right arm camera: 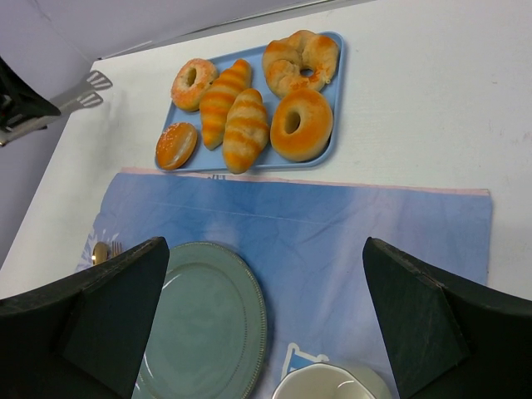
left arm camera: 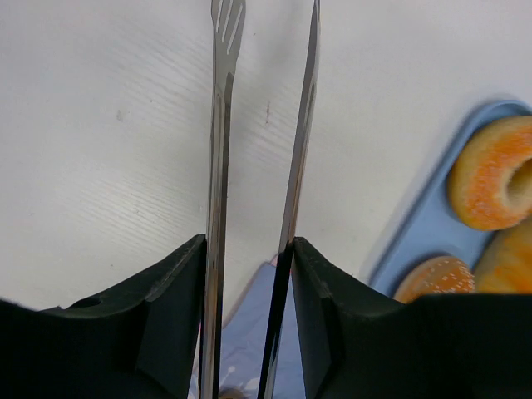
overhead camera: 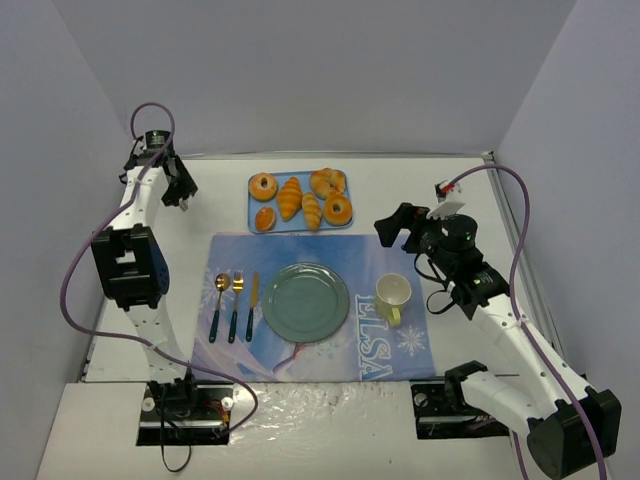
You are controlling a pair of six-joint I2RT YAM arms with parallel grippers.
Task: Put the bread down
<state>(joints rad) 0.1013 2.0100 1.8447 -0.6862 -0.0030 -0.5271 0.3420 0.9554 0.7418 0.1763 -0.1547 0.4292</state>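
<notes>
Left claw: the left gripper [left arm camera: 249, 249] is pinched narrow on a pair of metal tongs [left arm camera: 218, 166], one finger pressed against each blade, so the blades run close together with a slim gap between them.
Left claw place: seen from the top camera, at 9 o'clock of the tray [overhead camera: 252, 205], over bare table [overhead camera: 210, 200].
Tongs: the tips point out over the white table; whether they touch it is hard to tell from the wrist view.
Right claw: the right gripper [right arm camera: 264, 249] is spread wide and holds nothing.
Right claw place: at 12 o'clock of the cup [overhead camera: 393, 293], above the far right part of the placemat [overhead camera: 330, 255].
Bread: six pieces lie on the blue tray, at 12 o'clock of the plate [overhead camera: 305, 300]: a ring [overhead camera: 263, 186], two striped rolls [overhead camera: 290, 197], a small seeded bun [overhead camera: 265, 218], a second ring [overhead camera: 338, 209] and a twisted ring [overhead camera: 328, 181].
Plate: green, bare, at the centre of the placemat.
Cup: at 3 o'clock of the plate.
Cutlery: spoon [overhead camera: 221, 305], fork [overhead camera: 237, 300] and knife [overhead camera: 252, 305] lie side by side at 9 o'clock of the plate.
</notes>
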